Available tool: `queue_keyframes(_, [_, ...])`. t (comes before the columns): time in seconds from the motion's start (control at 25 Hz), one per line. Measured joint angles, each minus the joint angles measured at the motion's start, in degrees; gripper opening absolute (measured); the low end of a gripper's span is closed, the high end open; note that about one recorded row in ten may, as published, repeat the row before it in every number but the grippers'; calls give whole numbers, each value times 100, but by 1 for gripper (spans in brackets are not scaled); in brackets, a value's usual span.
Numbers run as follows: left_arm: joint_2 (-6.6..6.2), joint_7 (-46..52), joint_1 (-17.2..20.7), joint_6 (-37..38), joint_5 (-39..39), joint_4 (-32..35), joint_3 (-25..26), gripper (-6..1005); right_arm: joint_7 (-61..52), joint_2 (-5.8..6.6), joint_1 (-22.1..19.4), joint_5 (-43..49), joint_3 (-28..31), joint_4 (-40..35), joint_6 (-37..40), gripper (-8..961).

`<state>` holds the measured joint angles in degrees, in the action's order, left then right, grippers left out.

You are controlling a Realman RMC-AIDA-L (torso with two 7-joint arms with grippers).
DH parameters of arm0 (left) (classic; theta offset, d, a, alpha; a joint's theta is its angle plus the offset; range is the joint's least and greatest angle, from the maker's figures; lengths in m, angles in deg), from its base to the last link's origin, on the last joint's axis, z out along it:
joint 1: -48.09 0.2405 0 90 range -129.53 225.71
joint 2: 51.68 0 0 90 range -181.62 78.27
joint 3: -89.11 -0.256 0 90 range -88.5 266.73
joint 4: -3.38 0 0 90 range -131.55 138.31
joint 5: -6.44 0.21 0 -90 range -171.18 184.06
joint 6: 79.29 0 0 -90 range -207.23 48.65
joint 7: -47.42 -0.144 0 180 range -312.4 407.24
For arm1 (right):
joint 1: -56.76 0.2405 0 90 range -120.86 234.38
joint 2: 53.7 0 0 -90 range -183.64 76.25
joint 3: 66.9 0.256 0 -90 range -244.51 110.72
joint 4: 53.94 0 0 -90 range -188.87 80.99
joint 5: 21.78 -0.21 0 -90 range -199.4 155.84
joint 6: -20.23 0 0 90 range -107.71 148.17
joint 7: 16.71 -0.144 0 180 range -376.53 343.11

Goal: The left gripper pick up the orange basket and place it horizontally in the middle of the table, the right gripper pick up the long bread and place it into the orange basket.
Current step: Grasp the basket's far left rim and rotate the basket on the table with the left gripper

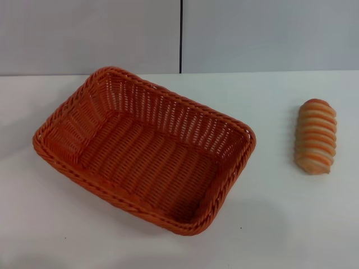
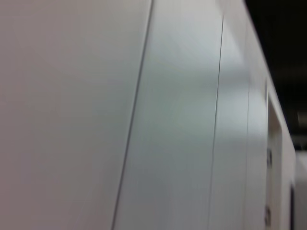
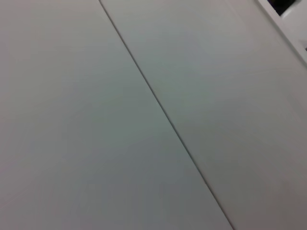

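Note:
The orange basket (image 1: 145, 148) lies on the white table (image 1: 269, 224), left of centre in the head view, turned at a slant with its long side running from back left to front right. It is empty inside. The long bread (image 1: 317, 136), tan-orange with cream ridges, rests on the table to the right of the basket, well apart from it, lengthwise front to back. Neither gripper appears in any view. Both wrist views show mostly pale wall panels.
A grey panelled wall (image 1: 185, 33) with a dark vertical seam stands behind the table's far edge. Bare table surface surrounds the basket and bread on the front and right sides.

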<state>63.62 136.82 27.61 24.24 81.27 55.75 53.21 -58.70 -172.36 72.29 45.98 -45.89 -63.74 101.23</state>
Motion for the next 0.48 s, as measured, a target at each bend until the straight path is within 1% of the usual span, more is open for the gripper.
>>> queue_keyframes(0.08, [19, 601, -204, -280, 654, 647, 0, 771, -1, 0, -62, 0, 0, 27, 0, 492])
queue_keyframes(0.12, [19, 601, -204, -280, 654, 647, 0, 771, -1, 0, -62, 0, 0, 27, 0, 492])
queue_keyframes(0.16, [19, 858, -328, -439, 1032, 943, 1, 771, -2, 0, -105, 0, -1, 32, 0, 492])
queue_keyframes(0.2, [19, 858, -328, -439, 1032, 943, 1, 771, -2, -2, -122, 0, 2, 34, 0, 492])
queue_keyframes(0.32, [11, 1288, -586, -672, 1837, 1405, -4, 771, -2, -6, -162, 0, 17, 54, 0, 492])
queue_keyframes(0.36, [10, 1432, -708, -712, 2210, 1589, -7, 771, -2, -7, -202, -3, 36, 85, 1, 492])
queue_keyframes(0.4, [15, 1486, -763, -732, 2381, 1679, -10, 771, -2, -7, -202, -3, 36, 85, 1, 492])
queue_keyframes(0.44, [15, 1486, -763, -732, 2381, 1679, -10, 771, -2, -7, -219, -4, 38, 98, 0, 492])
queue_keyframes(0.48, [25, 1594, -856, -789, 2749, 1826, -15, 771, -2, -7, -240, -5, 38, 115, -17, 492])
